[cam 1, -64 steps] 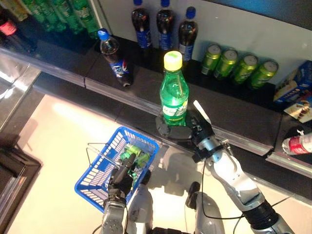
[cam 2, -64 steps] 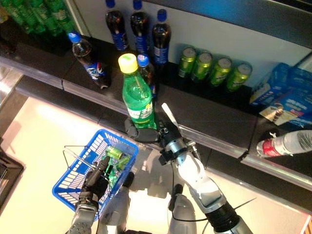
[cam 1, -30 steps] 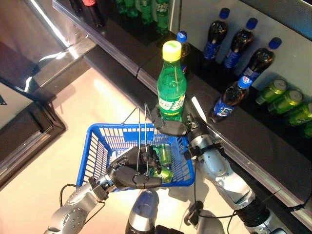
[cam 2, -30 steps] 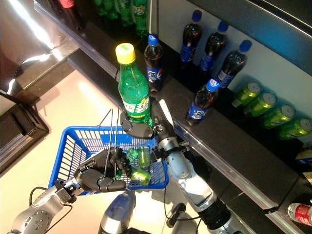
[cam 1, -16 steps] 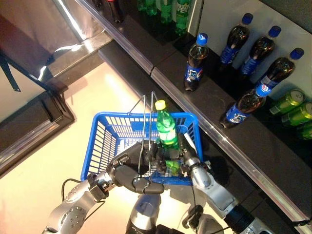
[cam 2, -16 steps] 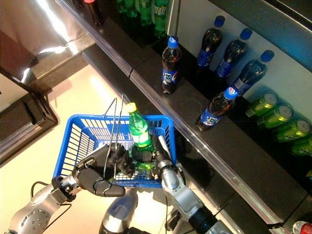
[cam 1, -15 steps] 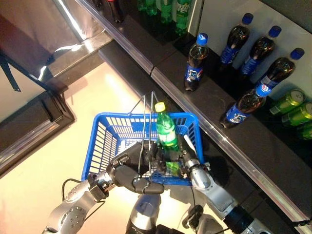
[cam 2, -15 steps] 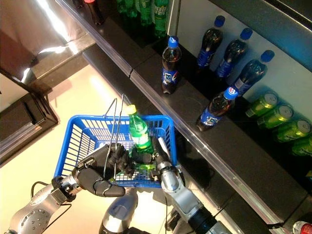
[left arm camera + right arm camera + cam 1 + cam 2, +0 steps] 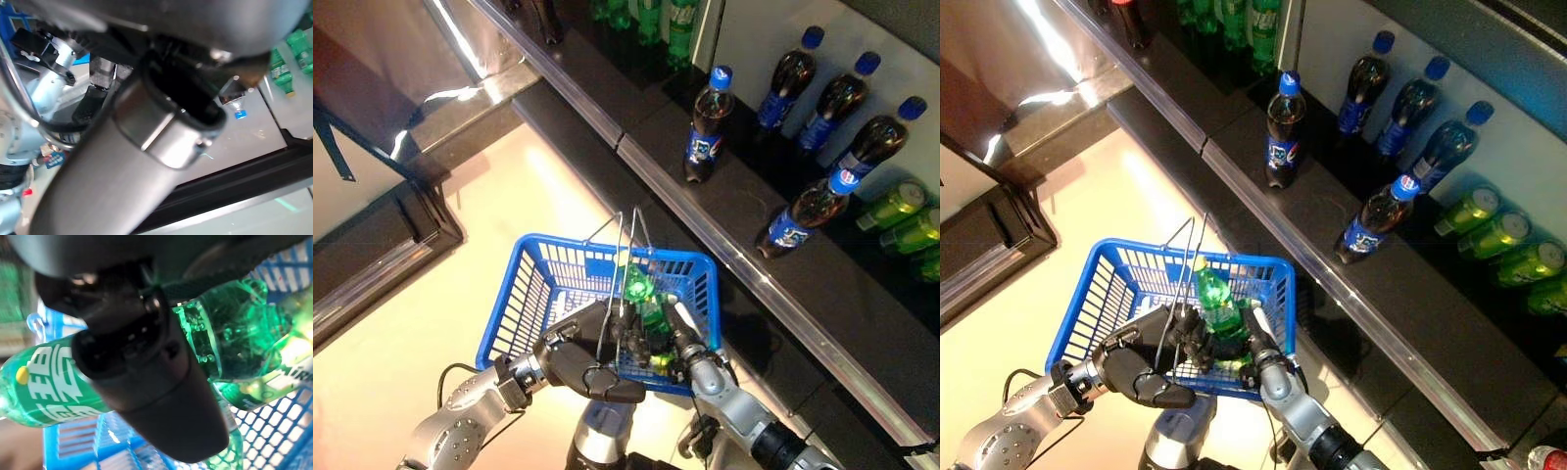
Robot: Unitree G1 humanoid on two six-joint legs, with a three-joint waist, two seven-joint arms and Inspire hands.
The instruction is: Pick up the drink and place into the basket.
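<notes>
A green drink bottle with a yellow cap sits low inside the blue wire basket, tilted, its cap pointing toward about 11 o'clock in the head views and its base sunk among other green drinks lying at the basket's bottom. The right hand, entering the basket from 5 o'clock, is at the bottle's lower body; the right wrist view shows a dark finger lying across the green plastic, so the hand appears clamped on the bottle, though the grip is partly hidden behind the basket wall.

The left hand, at 7 o'clock from the bottle, has its fingers curled round the basket's thin metal handles, which rise together over the basket's middle. The left wrist view is filled by that hand's own thick finger, with the metal handle beside it.

At 1 to 3 o'clock beyond the basket runs a dark shelf carrying upright cola bottles with blue caps and green cans at the right edge. The basket hangs over a pale floor.
</notes>
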